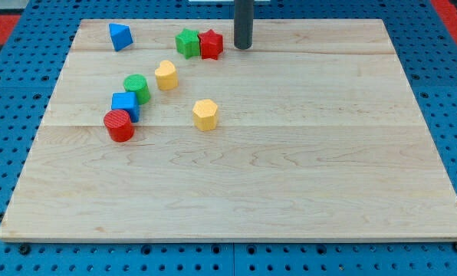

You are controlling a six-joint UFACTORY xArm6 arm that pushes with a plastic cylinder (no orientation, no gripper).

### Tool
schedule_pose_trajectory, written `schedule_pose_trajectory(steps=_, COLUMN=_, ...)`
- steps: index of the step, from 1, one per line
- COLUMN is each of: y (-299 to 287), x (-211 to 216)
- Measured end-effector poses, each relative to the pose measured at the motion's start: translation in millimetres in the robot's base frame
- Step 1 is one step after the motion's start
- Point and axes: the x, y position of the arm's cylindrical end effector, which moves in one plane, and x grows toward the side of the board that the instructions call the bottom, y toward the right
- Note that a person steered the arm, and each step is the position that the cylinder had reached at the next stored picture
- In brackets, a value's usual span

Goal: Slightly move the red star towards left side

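The red star [211, 44] lies near the view's top, touching a green star [188, 43] on its left. My tip [243, 47] stands just to the right of the red star, with a small gap between them. The dark rod comes down from the view's top edge.
A blue triangular block [120, 36] lies at the top left. A yellow block [166, 75], a green cylinder [137, 88], a blue cube [125, 106] and a red cylinder [119, 126] form a diagonal line at left. A yellow hexagon [205, 115] lies near the middle. The wooden board [290, 169] rests on blue pegboard.
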Motion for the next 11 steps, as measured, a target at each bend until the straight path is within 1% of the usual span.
schedule_pose_trajectory(steps=1, y=18.8, x=-21.5)
schedule_pose_trajectory(steps=2, y=12.0, x=20.5)
schedule_pose_trajectory(steps=3, y=-27.0, x=26.8)
schedule_pose_trajectory(steps=4, y=-53.5, x=26.8)
schedule_pose_trajectory(steps=6, y=-56.0, x=37.4)
schedule_pose_trajectory(steps=7, y=-57.1, x=61.1)
schedule_pose_trajectory(steps=8, y=-59.5, x=42.6)
schedule_pose_trajectory(steps=9, y=-72.5, x=13.8)
schedule_pose_trajectory(steps=10, y=-72.3, x=15.5)
schedule_pose_trajectory(steps=11, y=-66.5, x=-1.0)
